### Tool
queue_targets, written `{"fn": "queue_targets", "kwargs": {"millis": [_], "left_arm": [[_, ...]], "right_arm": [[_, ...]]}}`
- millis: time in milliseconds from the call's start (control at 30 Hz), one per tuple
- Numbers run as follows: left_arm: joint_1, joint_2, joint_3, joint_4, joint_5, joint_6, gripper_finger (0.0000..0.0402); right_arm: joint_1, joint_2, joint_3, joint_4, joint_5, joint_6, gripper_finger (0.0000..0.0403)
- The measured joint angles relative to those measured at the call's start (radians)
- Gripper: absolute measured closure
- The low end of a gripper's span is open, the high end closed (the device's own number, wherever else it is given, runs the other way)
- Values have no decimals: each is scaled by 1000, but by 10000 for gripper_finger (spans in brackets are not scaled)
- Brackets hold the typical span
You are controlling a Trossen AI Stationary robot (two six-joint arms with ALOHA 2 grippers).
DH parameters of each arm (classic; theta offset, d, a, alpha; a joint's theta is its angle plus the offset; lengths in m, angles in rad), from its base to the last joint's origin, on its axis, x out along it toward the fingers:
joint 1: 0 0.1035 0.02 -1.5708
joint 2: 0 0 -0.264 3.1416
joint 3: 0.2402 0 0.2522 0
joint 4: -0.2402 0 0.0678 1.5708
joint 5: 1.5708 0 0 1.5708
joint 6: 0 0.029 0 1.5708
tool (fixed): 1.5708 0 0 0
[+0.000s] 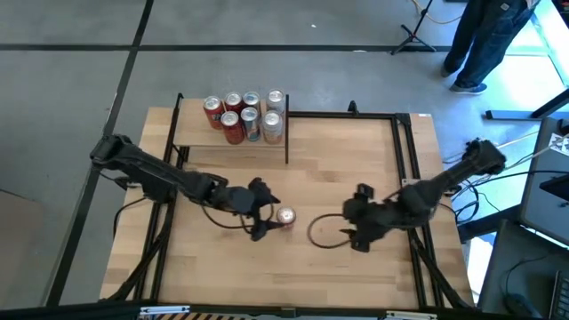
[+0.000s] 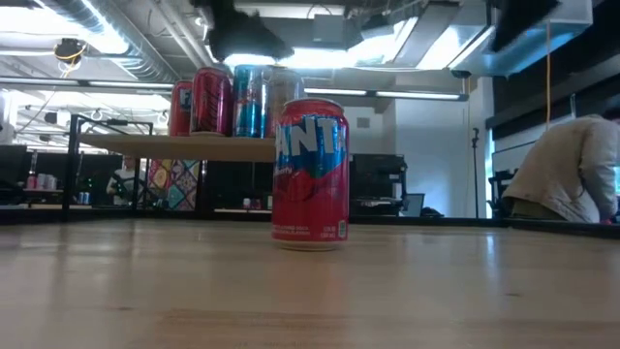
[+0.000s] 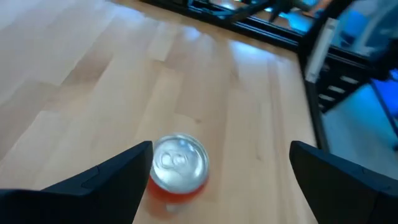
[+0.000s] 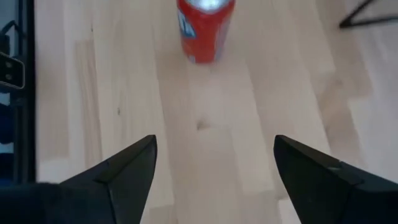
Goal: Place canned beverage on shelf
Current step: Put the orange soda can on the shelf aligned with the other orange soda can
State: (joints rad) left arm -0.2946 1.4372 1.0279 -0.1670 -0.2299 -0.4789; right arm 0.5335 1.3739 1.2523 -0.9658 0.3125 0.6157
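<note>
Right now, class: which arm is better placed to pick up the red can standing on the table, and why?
Probably the left. Its open left pincer is right beside the red can, which sits near one finger in its wrist view. The open right pincer stands farther off.

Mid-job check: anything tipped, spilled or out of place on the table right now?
Nothing stands out. The red can stands upright on the table, no spill; the left gripper is open beside it. The cans on the shelf are upright. The right gripper is open, apart.
</note>
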Motion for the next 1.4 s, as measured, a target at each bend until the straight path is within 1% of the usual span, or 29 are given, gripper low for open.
{"fn": "queue_targets", "kwargs": {"millis": [133, 300, 467, 700, 867, 933, 1000, 1100, 1200, 1400], "left_arm": [[8, 81, 0, 65, -64, -20, 35], [7, 157, 0, 105, -129, -82, 35], [-2, 210, 0, 131, -145, -141, 35], [-13, 286, 0, 135, -225, -166, 35], [-13, 308, 0, 152, -250, -191, 36], [-13, 308, 0, 164, -251, -194, 44], [-13, 307, 0, 163, -251, -200, 62], [-11, 307, 0, 158, -249, -241, 104], [-10, 306, 0, 158, -242, -248, 147], [-10, 264, -2, 138, -215, -253, 150]], "right_arm": [[70, -106, -114, 5, 33, 110, 93], [122, -181, -193, 4, 46, 173, 93], [143, -192, -208, 6, 46, 188, 93], [141, -192, -208, 3, 42, 156, 93], [141, -192, -208, 0, 36, 151, 93], [141, -192, -208, 0, 36, 143, 93], [140, -192, -208, -1, 36, 134, 93], [140, -192, -208, -3, 50, 110, 93], [140, -192, -208, -4, 66, 109, 93], [140, -192, -208, -3, 62, 108, 93]]}}
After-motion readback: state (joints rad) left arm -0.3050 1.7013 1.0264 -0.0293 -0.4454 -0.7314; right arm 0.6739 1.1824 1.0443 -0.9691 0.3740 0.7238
